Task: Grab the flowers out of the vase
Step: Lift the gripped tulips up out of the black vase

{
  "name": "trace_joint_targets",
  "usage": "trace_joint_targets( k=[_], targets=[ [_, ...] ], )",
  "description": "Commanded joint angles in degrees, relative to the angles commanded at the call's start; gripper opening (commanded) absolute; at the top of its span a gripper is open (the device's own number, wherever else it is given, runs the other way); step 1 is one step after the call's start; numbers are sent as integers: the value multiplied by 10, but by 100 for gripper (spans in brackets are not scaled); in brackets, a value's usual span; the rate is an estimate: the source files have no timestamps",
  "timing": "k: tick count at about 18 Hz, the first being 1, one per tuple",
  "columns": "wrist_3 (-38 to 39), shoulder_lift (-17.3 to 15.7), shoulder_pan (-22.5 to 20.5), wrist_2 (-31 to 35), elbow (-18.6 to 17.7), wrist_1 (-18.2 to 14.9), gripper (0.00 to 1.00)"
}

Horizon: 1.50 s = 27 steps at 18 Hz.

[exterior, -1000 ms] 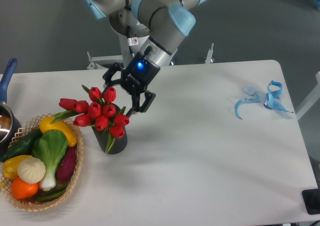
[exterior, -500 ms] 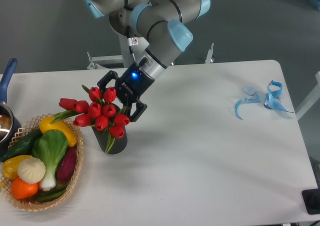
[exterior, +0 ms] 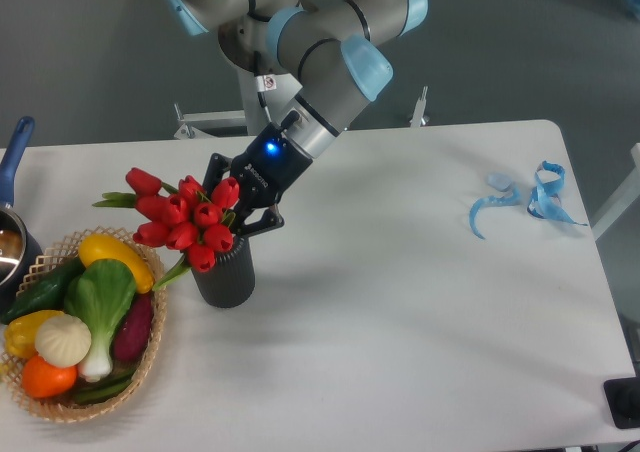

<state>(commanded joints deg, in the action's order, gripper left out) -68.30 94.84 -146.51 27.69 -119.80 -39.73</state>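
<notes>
The flowers (exterior: 185, 220), a bunch of red tulip buds with green leaves, lean to the left above the vase (exterior: 226, 278), a dark ribbed cylinder standing on the white table. Their stems are hidden behind the buds, and one green leaf hangs at the vase's left rim. My gripper (exterior: 238, 196) comes in from the upper right and is closed on the right side of the bunch, just above the vase's mouth. Its fingers are partly hidden by the buds.
A woven wicker basket (exterior: 62, 406) with vegetables, among them a green leafy one with a white stalk, sits left of the vase. A pot with a blue handle (exterior: 16, 150) is at the far left edge. Blue ribbon scraps (exterior: 530, 200) lie at the right.
My gripper has moved down and left into the bunch and closed on it. The flowers have tipped left and risen a little, baring more of the vase.
</notes>
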Motion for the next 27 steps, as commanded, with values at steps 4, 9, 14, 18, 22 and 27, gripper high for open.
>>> trace_joint_targets(
  k=[4, 9, 14, 18, 22, 27],
  targets=[
    [79, -15, 0, 0, 36, -1, 0],
    [164, -46, -3, -10, 62, -2, 0],
    [236, -74, -7, -12, 76, -2, 0],
    [292, -87, -18, -28, 94, -2, 0],
    [310, -92, -48, -45, 105, -3, 0],
    [305, -86, -130, -43, 138, -3, 0]
  ],
)
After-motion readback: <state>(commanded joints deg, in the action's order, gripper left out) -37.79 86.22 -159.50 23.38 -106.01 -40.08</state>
